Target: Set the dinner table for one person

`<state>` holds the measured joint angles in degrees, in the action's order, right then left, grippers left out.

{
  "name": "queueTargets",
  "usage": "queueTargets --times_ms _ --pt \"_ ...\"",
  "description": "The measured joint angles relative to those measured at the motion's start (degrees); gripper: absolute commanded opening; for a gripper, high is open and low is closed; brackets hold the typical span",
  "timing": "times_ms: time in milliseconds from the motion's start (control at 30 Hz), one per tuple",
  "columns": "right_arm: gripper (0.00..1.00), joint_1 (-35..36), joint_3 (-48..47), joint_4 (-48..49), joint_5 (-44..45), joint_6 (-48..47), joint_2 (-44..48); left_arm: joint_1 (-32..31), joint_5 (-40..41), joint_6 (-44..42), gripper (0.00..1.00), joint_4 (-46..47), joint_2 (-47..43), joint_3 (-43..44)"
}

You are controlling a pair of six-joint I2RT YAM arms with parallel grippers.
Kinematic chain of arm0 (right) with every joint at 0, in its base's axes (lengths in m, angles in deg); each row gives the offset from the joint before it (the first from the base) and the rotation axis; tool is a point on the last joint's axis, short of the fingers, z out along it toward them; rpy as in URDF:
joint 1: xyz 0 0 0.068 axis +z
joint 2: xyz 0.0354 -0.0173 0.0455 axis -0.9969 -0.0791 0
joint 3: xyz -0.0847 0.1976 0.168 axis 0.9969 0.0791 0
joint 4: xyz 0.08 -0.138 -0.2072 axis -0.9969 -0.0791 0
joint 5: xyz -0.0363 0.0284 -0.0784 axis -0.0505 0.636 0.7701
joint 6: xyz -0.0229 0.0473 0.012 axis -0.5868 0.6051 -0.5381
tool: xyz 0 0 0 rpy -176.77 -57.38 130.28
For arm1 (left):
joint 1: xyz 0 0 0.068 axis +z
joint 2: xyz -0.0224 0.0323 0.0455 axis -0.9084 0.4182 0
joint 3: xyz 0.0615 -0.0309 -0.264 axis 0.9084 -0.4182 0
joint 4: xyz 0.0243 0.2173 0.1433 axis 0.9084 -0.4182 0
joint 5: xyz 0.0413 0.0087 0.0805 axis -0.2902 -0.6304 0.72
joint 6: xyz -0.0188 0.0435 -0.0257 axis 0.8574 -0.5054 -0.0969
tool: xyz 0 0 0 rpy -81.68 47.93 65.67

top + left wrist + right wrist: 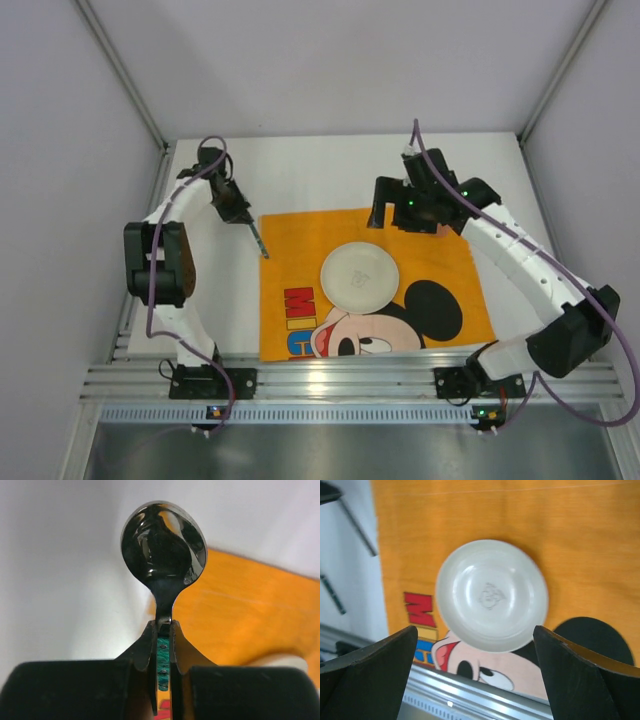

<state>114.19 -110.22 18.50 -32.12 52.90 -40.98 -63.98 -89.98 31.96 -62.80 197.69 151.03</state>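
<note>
Left fingers (240,213) are clamped on the spoon (164,542) handle, bowl pointing away, over the desk (300,170) just off the cloth's (300,250) far-left corner. Right fingers (405,215) are spread wide and empty above the cloth's far edge. The plate (359,276) sits mid-cloth, and the cloth lies at the desk's near edge.

Risks:
- Thin polished handle may swivel or slip in the pinch.
- Spoon could land skewed across the cloth edge.
- Dragging the spoon could rumple the cloth and shift the plate.

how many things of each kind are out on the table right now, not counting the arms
spoon: 1
plate: 1
orange cloth: 1
red thing under the right arm: 1
total: 4
</note>
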Motion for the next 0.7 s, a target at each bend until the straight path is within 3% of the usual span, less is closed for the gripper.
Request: queueTargets --times_ms 267,500,700 --pt "1.00 13.1 -0.3 12.1 -4.5 8.3 -3.9 -15.7 -10.0 6.1 0.00 0.5 -10.7 0.5" --pt "1.00 17.0 7.8 21.3 -3.5 15.8 -5.2 -16.0 -18.6 9.1 0.00 1.8 -17.1 1.0" --pt "1.00 20.5 10.6 26.1 -1.9 19.8 -5.2 -17.2 -21.0 9.1 0.00 3.0 -18.8 -1.3"
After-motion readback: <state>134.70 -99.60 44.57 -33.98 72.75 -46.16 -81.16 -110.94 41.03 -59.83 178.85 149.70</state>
